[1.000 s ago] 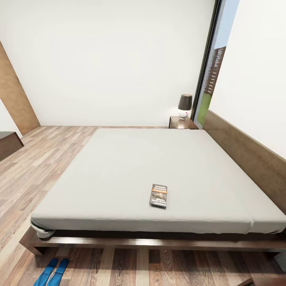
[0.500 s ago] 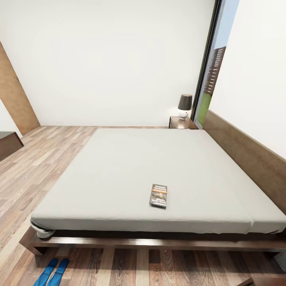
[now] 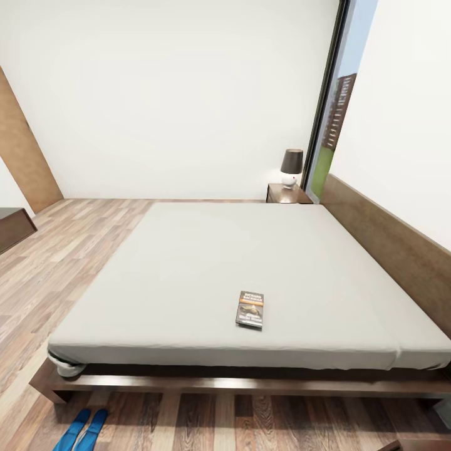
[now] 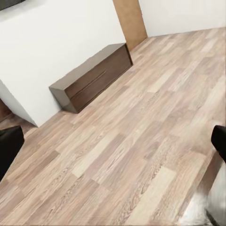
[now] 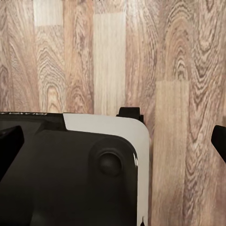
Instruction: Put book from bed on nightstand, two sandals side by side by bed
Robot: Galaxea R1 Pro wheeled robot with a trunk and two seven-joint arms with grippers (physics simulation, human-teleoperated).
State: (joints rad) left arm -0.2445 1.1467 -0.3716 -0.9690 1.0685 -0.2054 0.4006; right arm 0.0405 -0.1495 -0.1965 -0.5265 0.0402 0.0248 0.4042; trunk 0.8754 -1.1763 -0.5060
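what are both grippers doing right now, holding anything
Left gripper: open, jaws wide apart, holding nothing.
Right gripper: open, jaws wide apart, holding nothing.

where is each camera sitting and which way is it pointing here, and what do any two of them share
Head view: on the robot's head, looking forward and down across the bed with the book, the sandals on the floor, and the nightstand; none of the robot's body in it.
Left wrist view: near the left gripper, looking over plank floor toward a long dark dresser; dark fingertips at the edges.
Right wrist view: near the right gripper, facing down at the floor and the robot's black and white base.
Shared: both wrist views show wood-plank floor.
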